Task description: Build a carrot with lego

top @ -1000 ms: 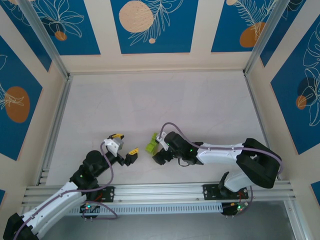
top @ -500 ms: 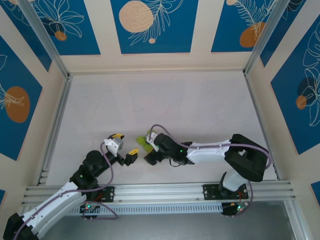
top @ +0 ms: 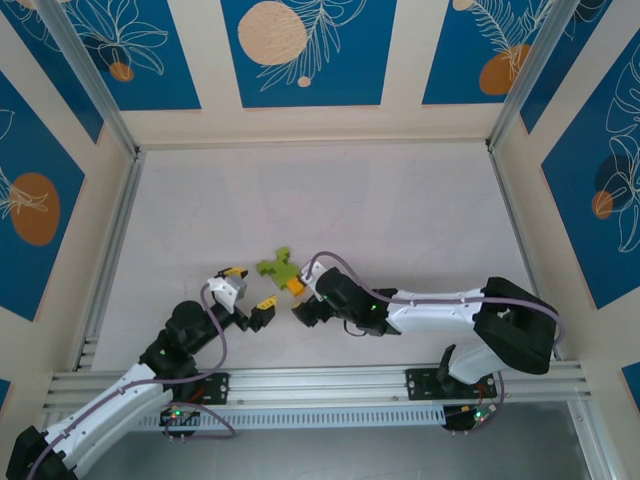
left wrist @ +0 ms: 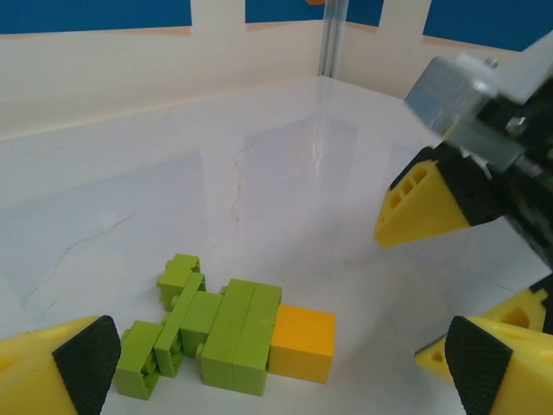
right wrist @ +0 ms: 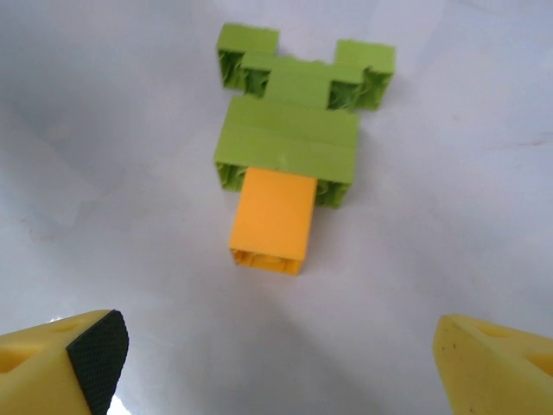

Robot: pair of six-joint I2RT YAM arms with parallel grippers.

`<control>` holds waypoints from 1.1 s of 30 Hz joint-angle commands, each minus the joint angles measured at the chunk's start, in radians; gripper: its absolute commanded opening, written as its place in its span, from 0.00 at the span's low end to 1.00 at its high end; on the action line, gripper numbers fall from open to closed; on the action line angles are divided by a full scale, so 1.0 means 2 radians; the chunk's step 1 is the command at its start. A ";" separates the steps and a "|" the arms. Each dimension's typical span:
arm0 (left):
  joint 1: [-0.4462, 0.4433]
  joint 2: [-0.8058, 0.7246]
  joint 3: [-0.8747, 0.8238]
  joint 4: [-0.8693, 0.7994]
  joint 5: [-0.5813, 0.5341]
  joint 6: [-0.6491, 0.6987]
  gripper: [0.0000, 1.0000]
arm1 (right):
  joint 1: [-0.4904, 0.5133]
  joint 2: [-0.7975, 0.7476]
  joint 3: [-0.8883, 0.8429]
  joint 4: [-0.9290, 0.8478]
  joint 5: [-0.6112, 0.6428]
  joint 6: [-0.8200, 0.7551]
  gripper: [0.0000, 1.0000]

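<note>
The carrot (top: 279,271) lies flat and free on the white table, lime-green bricks joined, with its orange brick (top: 297,285) at the near right end. In the left wrist view the carrot (left wrist: 216,333) rests just ahead of my open left gripper (left wrist: 276,380), orange brick (left wrist: 302,344) to the right. In the right wrist view the carrot (right wrist: 292,130) lies ahead of my open right gripper (right wrist: 276,363), orange brick (right wrist: 272,216) pointing towards it. Seen from above, the left gripper (top: 250,289) and right gripper (top: 303,300) flank the carrot from the near side, neither touching it.
The right gripper's yellow fingers (left wrist: 423,203) show at the right of the left wrist view, close to the left gripper. Aluminium rails (top: 115,240) and patterned walls enclose the table (top: 330,200). A rail (top: 320,385) runs along the near edge.
The right gripper carried the green and orange carrot leftwards, then opened and let it go. It now lies on the table between the grippers. The left arm has not moved.
</note>
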 commanded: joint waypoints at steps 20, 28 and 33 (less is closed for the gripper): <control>0.283 0.464 0.201 0.175 -0.102 0.061 0.99 | -0.439 -0.063 -0.105 0.215 -0.019 -0.079 0.94; 0.312 0.560 0.197 0.246 -0.006 0.062 0.99 | -0.477 -0.035 -0.135 0.298 -0.060 -0.057 0.94; 0.306 0.576 0.210 0.232 -0.002 0.074 0.99 | -0.484 0.031 -0.130 0.361 -0.069 -0.069 0.94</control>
